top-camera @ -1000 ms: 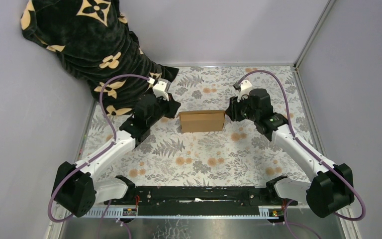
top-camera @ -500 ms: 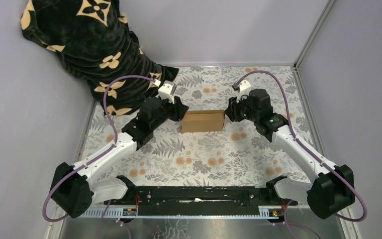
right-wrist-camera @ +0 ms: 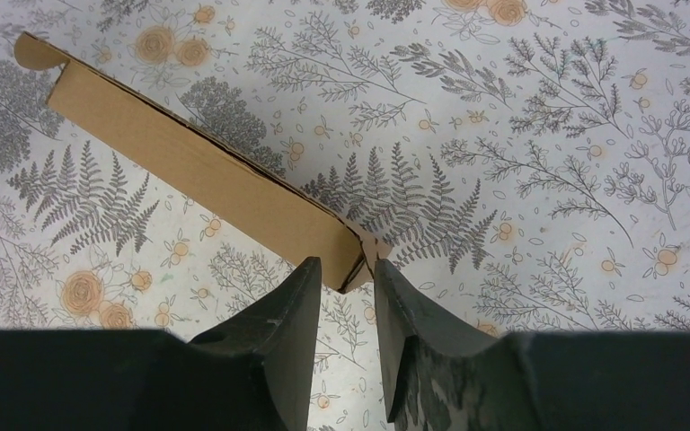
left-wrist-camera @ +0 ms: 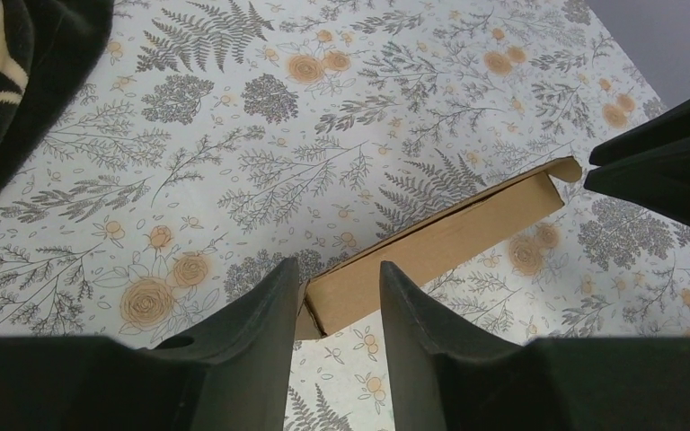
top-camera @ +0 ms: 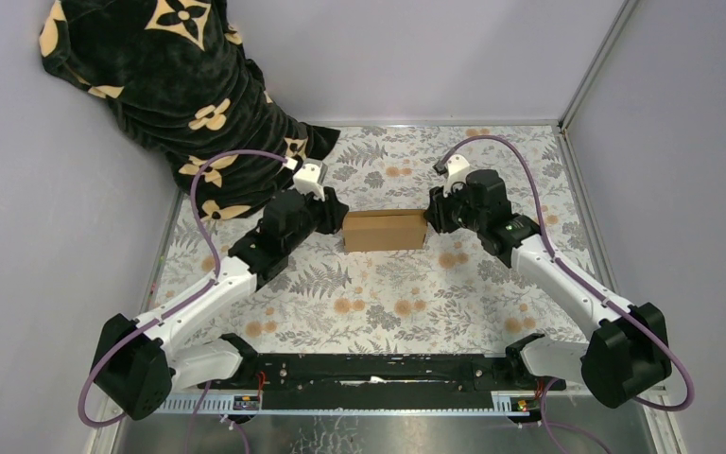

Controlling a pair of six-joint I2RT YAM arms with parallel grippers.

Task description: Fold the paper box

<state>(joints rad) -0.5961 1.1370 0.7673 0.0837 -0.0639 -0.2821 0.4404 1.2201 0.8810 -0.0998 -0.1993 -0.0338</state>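
Jaws on the left gripper [left-wrist-camera: 334, 274] are hanging half open above the left end of the paper box [left-wrist-camera: 449, 238], holding nothing, the right gripper [right-wrist-camera: 345, 265] is at the other end, its grip not clear, and the box, mid floral mat [top-camera: 378, 303], is looking folded bar its ends.

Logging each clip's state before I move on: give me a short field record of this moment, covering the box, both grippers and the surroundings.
paper box: brown cardboard, long and low, lying on the floral cloth between the two grippers
left gripper: jaws apart, above the box's left end
right gripper: jaws slightly open at the box's right end; grip not clear
end tab: rounded, juts out at the box's right end
background: black flower-patterned blanket at the far left corner
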